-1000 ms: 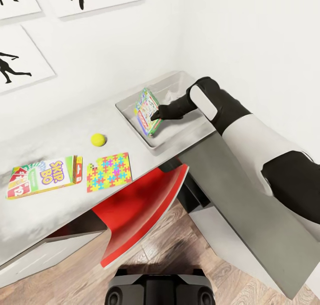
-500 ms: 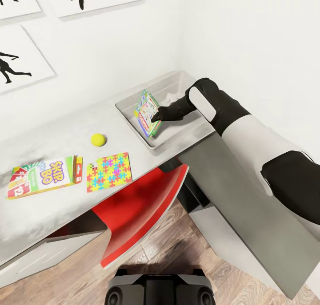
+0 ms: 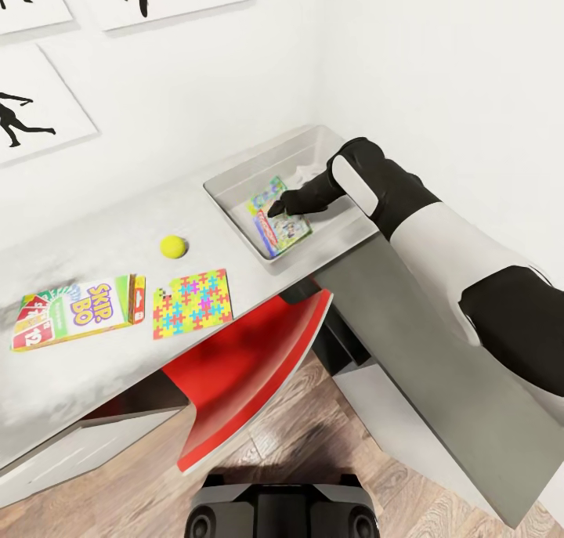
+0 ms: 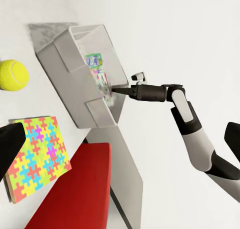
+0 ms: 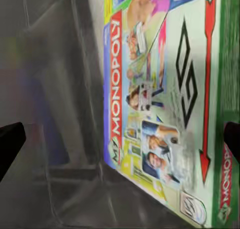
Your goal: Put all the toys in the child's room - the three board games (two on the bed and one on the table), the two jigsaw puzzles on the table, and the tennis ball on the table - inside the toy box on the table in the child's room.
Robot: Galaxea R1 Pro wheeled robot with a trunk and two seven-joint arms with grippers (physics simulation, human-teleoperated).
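A green Monopoly board game (image 3: 280,223) lies flat on the floor of the light-grey toy box (image 3: 235,201) at the table's far right corner. Just above the game's near edge, my right gripper (image 3: 276,206) is open, and its wrist view has the board game (image 5: 165,104) between the spread fingertips. On the table (image 3: 94,370) to the left lie the tennis ball (image 3: 173,246), one jigsaw puzzle (image 3: 192,303) and the SKIP-BO board game (image 3: 74,312). My left gripper (image 4: 120,146) is open in the air, looking at the tennis ball (image 4: 12,74), the jigsaw puzzle (image 4: 37,156) and the toy box (image 4: 75,96).
A red chair (image 3: 251,362) is pushed under the table's front edge. The lower dark-grey section (image 3: 423,350) runs toward me on the right, under my right arm. White walls with framed black silhouette pictures (image 3: 31,107) close the far side.
The green board game stood tilted on edge in the toy box with my right gripper on it; it has now dropped flat onto the box floor. The arm has barely moved.
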